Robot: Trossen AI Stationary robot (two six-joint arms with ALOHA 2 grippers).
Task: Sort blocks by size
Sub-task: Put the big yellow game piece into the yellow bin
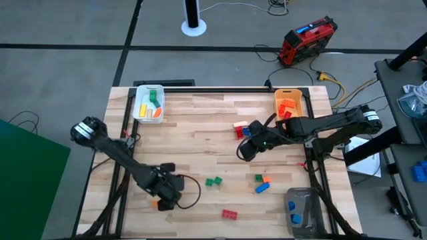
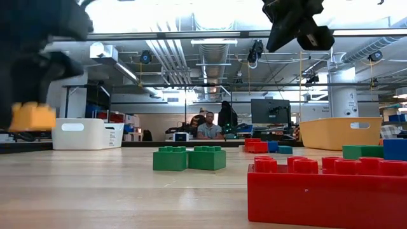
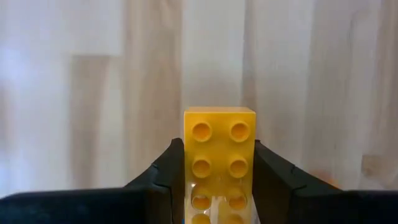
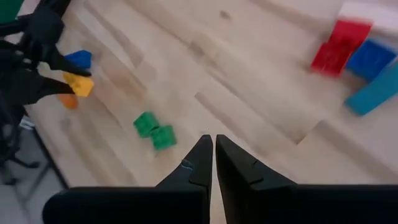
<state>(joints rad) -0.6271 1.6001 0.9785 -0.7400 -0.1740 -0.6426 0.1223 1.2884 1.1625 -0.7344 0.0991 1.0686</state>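
Left tool (image 3: 219, 180): clamped on a yellow block (image 3: 219, 158), studs facing the wrist camera; in the overhead view it sits in the lower left of the desk (image 1: 200, 133), and the low view shows the block lifted off the wood
Right tool (image 4: 209, 155): fingers pressed together with nothing between them, hanging above the middle right of the overhead view, near a red and blue cluster (image 1: 241, 129)
Loose blocks: a green pair (image 1: 213, 181) lower centre, a red one (image 1: 229, 214) at the bottom edge, a green, orange and blue group (image 1: 261, 183) lower right
Bins: white bin (image 1: 149, 104) upper left holding a few pieces, orange bin (image 1: 289, 103) upper right holding orange and red ones, grey bin (image 1: 301, 210) lower right holding blue ones
Step in hand: by my reading, the left arm has its block picked and is at the carry stage
Next move: likely needs the yellow block taken over the bin that matches its length, then the fingers spread to drop it; which bin that is I cannot tell for certain
Progress: roughly midway, since several blocks lie unsorted
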